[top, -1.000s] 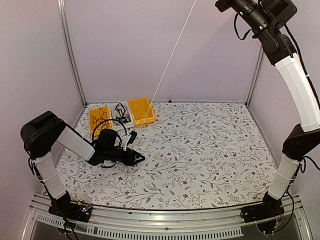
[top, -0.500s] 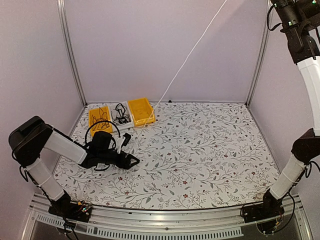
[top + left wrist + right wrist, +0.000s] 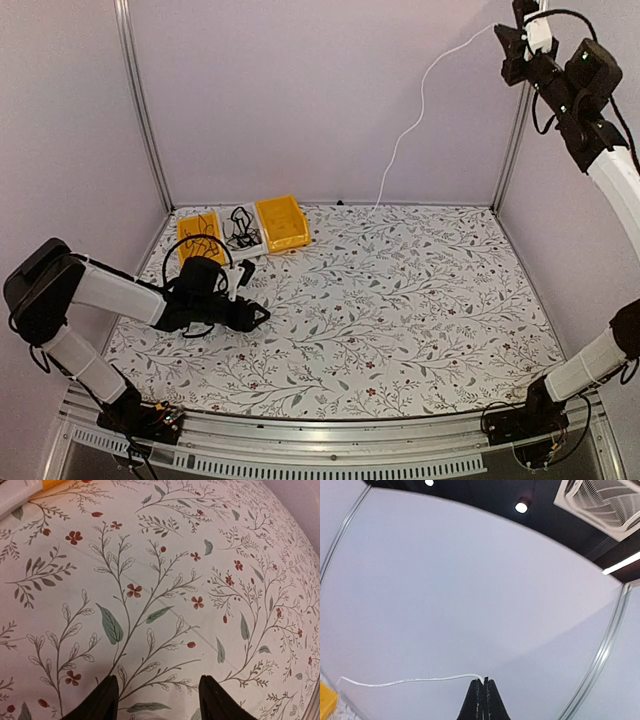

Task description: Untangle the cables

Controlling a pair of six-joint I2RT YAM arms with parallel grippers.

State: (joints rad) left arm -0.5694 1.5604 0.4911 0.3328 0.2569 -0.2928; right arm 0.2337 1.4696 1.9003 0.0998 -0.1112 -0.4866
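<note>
Cell volume is bounded on three sides by pale lilac walls w/ aluminium posts; the table is covered by a white floral-print cloth [image 3: 400, 300].

**Rear-left corner.** Two bins are set side by side: a left yellow plastic bin [image 3: 184, 238] and a right yellow plastic bin [image 3: 270, 214]. A small white tray [image 3: 252, 246] is placed between them. A bundle of thin black cables [image 3: 240, 226] is seen in the tray, and dark strands are also seen in the left bin (plug types cannot be told at this res.).

**L arm.** The arm is laid low over the left part of the cloth. The left gripper [image 3: 258, 316] is pointed toward the table centre, well apart from the bins. In the wrist view its fingers [image 3: 107, 700] are spread apart, and only cloth [image 3: 150, 580] is seen between the tips of the left gripper [image 3: 161, 700].

**R arm.** The arm is extended high at the upper right, beside the rear-right post. The fingers of the right gripper [image 3: 503, 38] are pressed together and clamped on one end of the thin white cable [image 3: 421, 100]. In the wrist view the cable [image 3: 410, 682] is seen entering from the left and ending at the closed tips of the right gripper [image 3: 482, 682]. From there the cable is hung in a slack curve down and leftward. Its lower end is located at the rear edge of the cloth, near the back wall and apart from the right bin.
</note>
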